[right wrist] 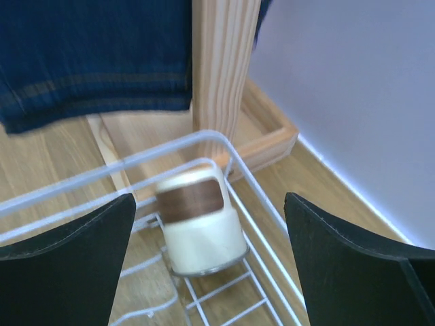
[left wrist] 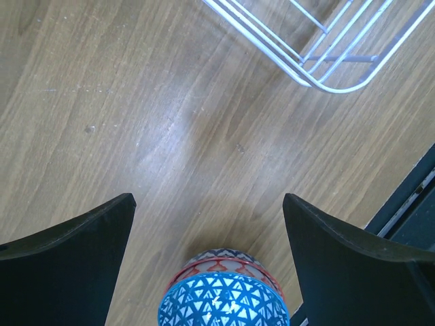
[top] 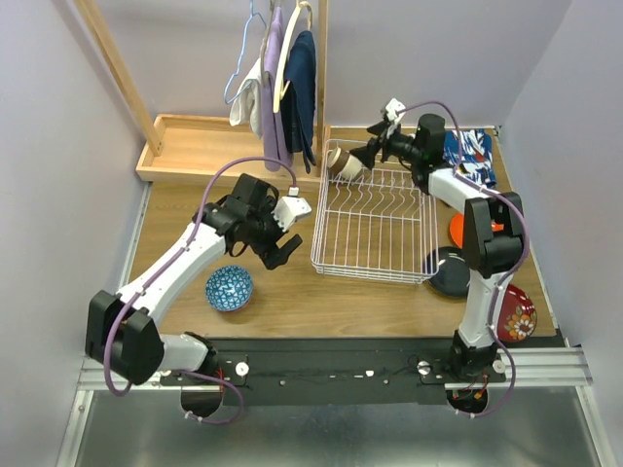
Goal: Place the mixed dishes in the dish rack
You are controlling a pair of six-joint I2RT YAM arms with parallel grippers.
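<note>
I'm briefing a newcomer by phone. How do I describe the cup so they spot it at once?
Start at the big white wire dish rack. The cup sits in its far left corner, beside the wooden post. It is the only dish in the rack, a cream cylinder with a brown band.

I see soft, even light from above in every view, with faint shadows. A pale sheen lies on the table (left wrist: 170,129) in the left wrist view. My right wrist view is blurred: the cup (right wrist: 200,221) is smeared and the dark cloth (right wrist: 95,54) soft.
</note>
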